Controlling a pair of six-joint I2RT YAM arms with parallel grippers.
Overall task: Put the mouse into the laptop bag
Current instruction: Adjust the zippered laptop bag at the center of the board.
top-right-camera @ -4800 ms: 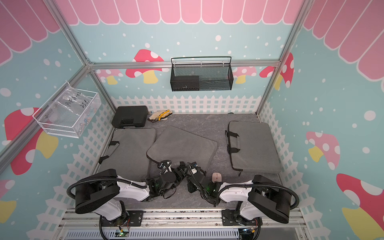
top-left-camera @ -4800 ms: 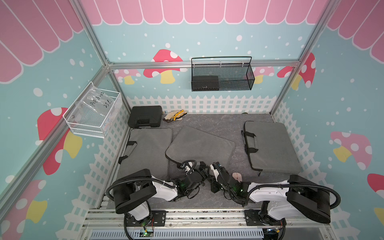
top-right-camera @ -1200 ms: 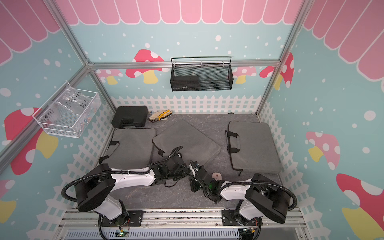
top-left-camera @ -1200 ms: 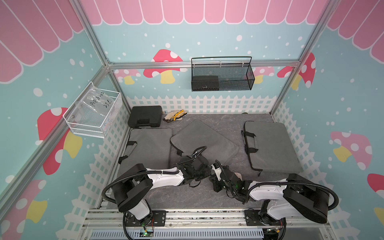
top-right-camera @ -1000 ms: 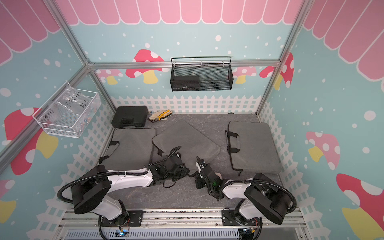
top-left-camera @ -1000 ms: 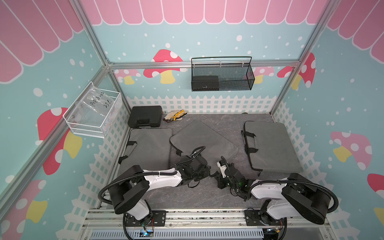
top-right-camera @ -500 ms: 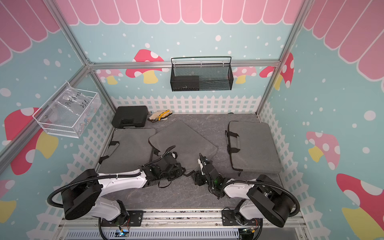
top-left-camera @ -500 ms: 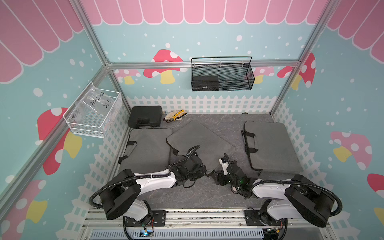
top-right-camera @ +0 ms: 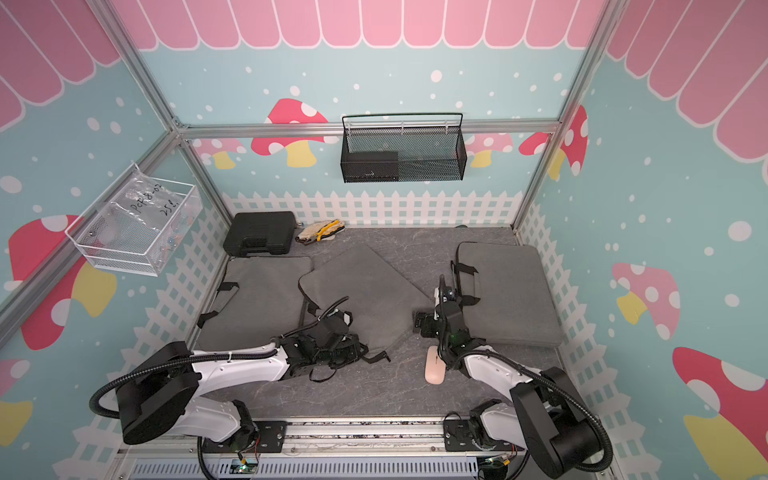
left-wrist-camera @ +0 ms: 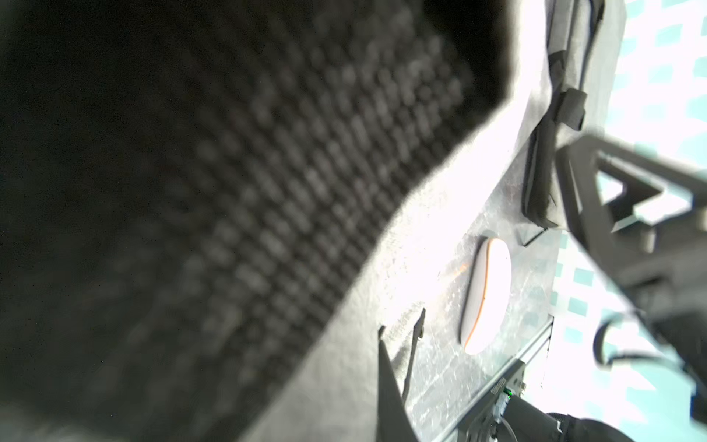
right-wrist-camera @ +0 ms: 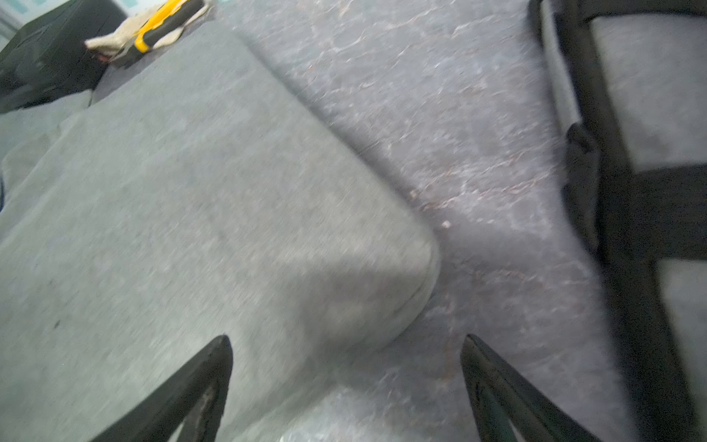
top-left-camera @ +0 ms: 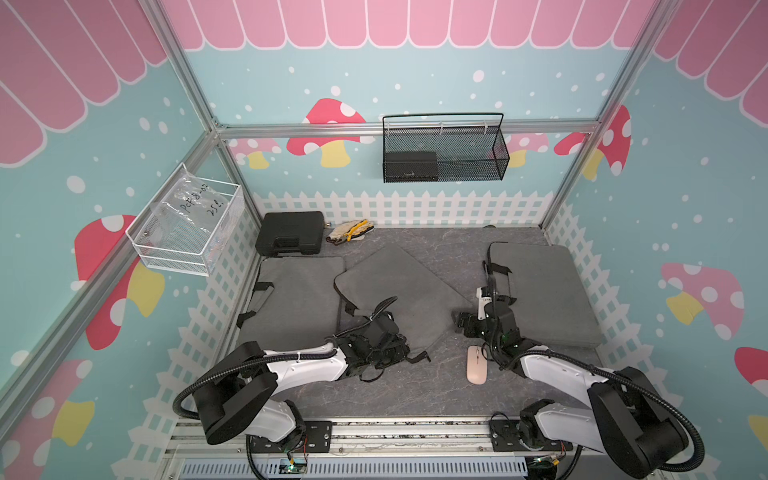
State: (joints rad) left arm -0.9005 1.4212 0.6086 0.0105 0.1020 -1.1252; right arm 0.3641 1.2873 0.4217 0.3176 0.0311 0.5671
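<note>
The left claw (top-left-camera: 390, 352) is pressed shut at the near corner of the middle laptop bag (top-left-camera: 399, 291). Judging by the blurred webbing that fills its wrist view, it looks to be pinching the bag's black strap (left-wrist-camera: 306, 191). The right claw (right-wrist-camera: 346, 340) stands wide with nothing in it, low over the tabletop (top-left-camera: 395, 388) just off that bag's other near corner. The pink mouse (top-left-camera: 476, 365) lies out on the tabletop, just beside the right arm and outside the bag.
</note>
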